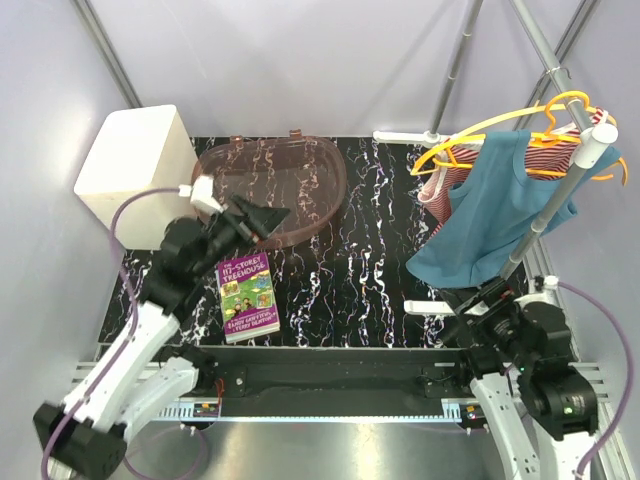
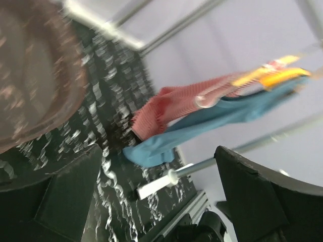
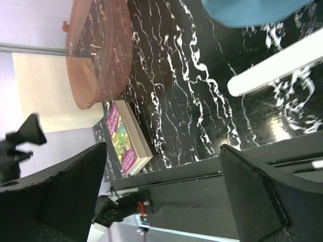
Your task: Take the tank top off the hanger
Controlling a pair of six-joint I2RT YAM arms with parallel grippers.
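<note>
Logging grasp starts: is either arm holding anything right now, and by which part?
Nothing is held. The left gripper and right gripper both have their fingers spread apart with nothing between them; the blue tank top hangs free.

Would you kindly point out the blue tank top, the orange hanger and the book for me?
blue tank top (image 1: 495, 205): top external view, middle of the front panel.
orange hanger (image 1: 568, 97): top external view, top of the hook.
book (image 1: 247, 296): top external view, centre of the cover.

Black marbled table (image 1: 370, 250): book (image 1: 247, 297), basket (image 1: 332, 165), perhaps box (image 1: 135, 170).
</note>
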